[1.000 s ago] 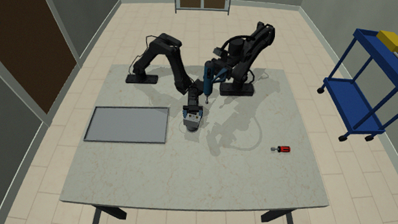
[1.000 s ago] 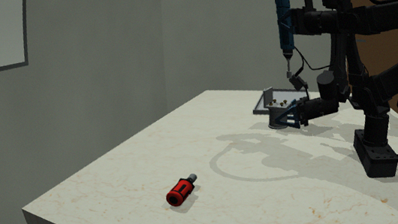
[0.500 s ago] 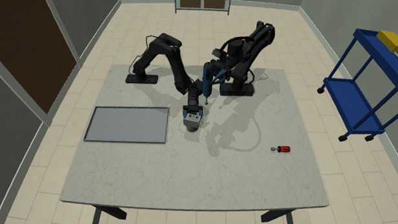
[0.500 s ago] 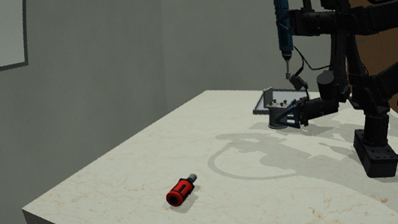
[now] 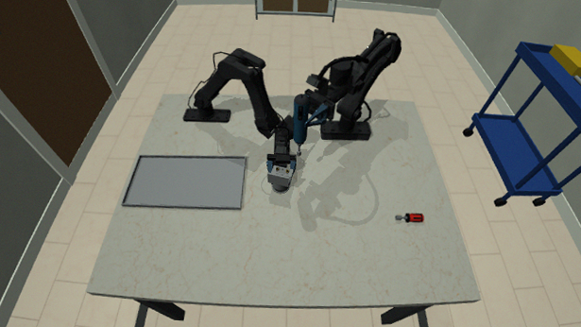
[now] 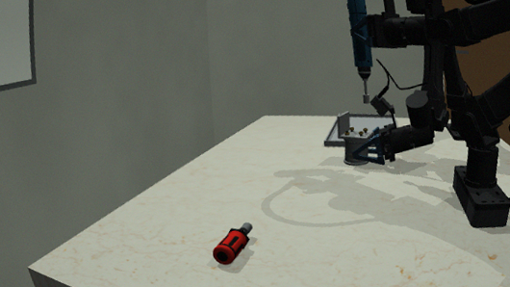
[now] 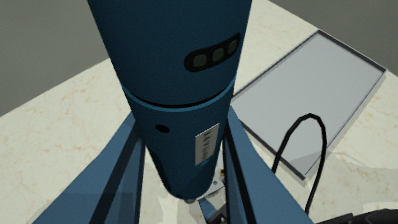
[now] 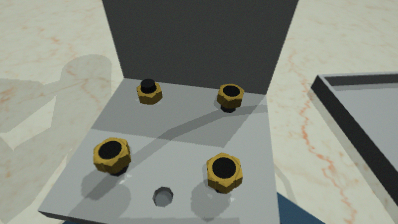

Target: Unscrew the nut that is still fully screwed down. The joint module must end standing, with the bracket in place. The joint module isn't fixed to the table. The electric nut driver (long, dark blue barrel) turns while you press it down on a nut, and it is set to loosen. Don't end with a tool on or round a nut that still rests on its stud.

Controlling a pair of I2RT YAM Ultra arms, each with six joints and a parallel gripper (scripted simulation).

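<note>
Pale tabletop (image 5: 251, 256) (image 6: 134, 221) (image 7: 50, 115) (image 8: 30, 20), joint module (image 5: 280, 180) (image 6: 353, 149) standing, clamped by right gripper (image 5: 282, 168) (image 6: 367, 151); farther, left gripper (image 5: 305, 122) (image 6: 361, 34) (image 7: 182, 135) grips raised nut driver (image 5: 300, 119) (image 6: 357, 15) (image 7: 175, 65): aligning stage, next likely over bracket's far-left low nut (image 8: 149, 95), then press.
</note>
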